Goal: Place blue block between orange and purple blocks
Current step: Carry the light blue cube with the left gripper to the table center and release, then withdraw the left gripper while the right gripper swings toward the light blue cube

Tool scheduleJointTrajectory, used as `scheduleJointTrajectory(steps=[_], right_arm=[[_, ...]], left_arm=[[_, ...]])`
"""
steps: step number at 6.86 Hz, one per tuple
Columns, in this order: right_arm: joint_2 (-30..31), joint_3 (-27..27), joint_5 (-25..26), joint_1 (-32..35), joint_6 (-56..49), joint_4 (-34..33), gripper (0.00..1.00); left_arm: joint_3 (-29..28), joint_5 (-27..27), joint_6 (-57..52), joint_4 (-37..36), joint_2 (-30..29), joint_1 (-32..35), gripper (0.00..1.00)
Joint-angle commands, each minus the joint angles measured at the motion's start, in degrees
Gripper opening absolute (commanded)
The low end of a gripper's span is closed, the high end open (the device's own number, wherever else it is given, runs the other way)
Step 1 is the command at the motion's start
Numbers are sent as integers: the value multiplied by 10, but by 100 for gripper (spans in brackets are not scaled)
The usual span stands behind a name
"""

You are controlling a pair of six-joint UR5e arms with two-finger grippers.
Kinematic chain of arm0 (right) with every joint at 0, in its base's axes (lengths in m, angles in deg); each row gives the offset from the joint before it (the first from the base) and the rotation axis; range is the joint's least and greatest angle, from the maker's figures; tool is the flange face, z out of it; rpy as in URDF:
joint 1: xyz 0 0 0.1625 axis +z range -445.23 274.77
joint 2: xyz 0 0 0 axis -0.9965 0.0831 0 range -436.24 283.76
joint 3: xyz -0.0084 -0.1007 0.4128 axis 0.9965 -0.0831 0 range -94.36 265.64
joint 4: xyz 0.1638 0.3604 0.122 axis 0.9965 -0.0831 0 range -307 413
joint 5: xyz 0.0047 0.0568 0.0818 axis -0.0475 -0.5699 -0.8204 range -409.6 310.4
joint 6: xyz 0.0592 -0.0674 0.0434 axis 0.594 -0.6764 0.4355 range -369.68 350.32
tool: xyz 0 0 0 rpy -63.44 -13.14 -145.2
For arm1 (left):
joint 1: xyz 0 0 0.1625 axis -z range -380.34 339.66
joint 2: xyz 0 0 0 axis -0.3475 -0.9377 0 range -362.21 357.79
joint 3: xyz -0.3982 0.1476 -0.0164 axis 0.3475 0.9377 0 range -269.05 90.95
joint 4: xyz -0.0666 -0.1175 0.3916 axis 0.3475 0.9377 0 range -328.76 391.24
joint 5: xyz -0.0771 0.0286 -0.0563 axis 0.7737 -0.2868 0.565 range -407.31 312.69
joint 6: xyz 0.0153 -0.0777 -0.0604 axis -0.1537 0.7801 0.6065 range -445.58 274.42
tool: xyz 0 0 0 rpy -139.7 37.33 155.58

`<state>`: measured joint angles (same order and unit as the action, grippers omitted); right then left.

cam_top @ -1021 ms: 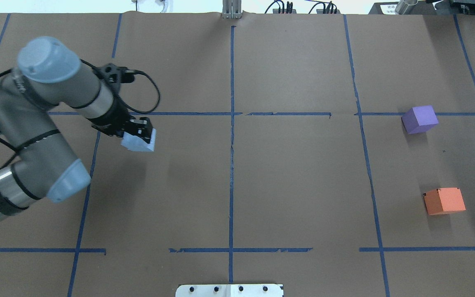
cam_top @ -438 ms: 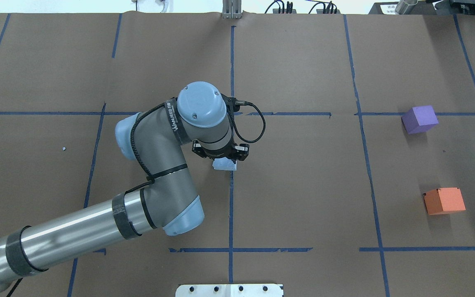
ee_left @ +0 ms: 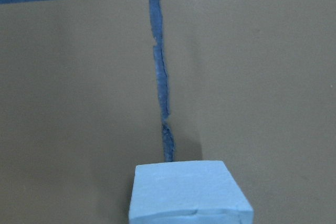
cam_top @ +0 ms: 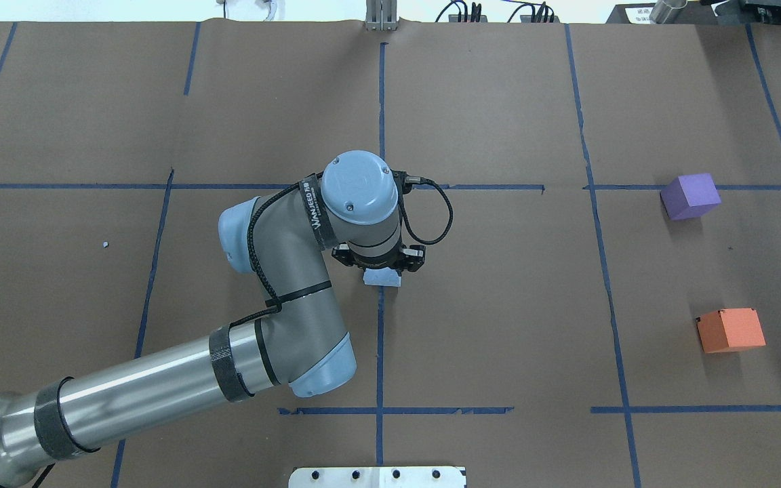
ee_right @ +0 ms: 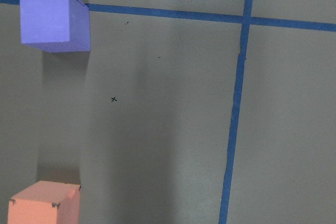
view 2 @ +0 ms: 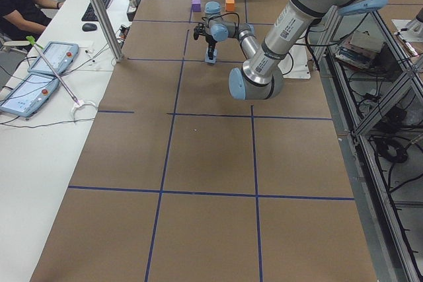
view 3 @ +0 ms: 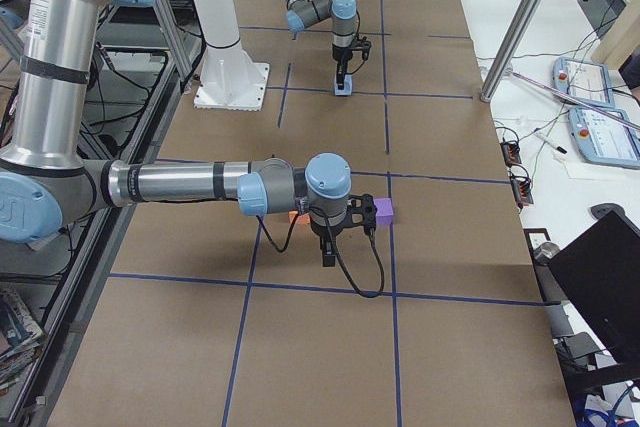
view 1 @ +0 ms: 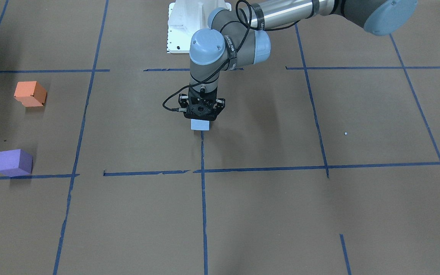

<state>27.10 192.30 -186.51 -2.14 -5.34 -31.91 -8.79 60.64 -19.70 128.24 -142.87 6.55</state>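
While I am facing the front camera, my left gripper (view 1: 201, 119) is clamping the blue block (view 1: 200, 125) over the centre tape line (view 1: 203, 191), well apart from the orange block (view 1: 30, 93) and purple block (view 1: 14, 162). Overhead, their gap is lying far across the table (a long carry). At my left wrist, no fingers are showing; a quick swing could be twisting the block loose. From the right side, my right gripper (view 3: 328, 252) is hanging near them, perhaps in my path; open or shut, I cannot tell.

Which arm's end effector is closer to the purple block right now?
Right. The right end effector hangs just beside the purple block, judging by the side view. The left end effector holds the blue block at mid-table, far from it.
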Motion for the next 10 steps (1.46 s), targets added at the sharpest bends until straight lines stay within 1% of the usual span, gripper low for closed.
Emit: scheduleJointTrajectory(steps=[1,2,3,4,5,6,7,8,9,10], right_arm=[[-3,0,2,-24,24,31,100],[-20,1,2,-57,103,70,100],[-55,0,6,-111,229,116,100],[-105,2,8,-152,345,129,100],[-155,4,11,-190,422,128,100],[-212,4,43,-247,507,128,100],[-272,1,85,-307,594,127,100],[-333,-12,132,-378,667,121,100],[-405,-52,185,-421,728,120,100],[-472,-105,218,-455,784,120,100]], left_arm=[[9,0,3,-1,0,2,100],[36,0,4,-2,2,9,100],[106,2,11,-8,26,31,100],[202,1,54,-9,82,40,100],[293,2,64,-9,139,62,100],[367,5,61,-9,197,86,100],[398,34,58,-9,235,113,100],[415,91,56,-9,272,156,100],[442,107,10,-9,319,180,100],[481,106,-67,-9,392,191,100]])
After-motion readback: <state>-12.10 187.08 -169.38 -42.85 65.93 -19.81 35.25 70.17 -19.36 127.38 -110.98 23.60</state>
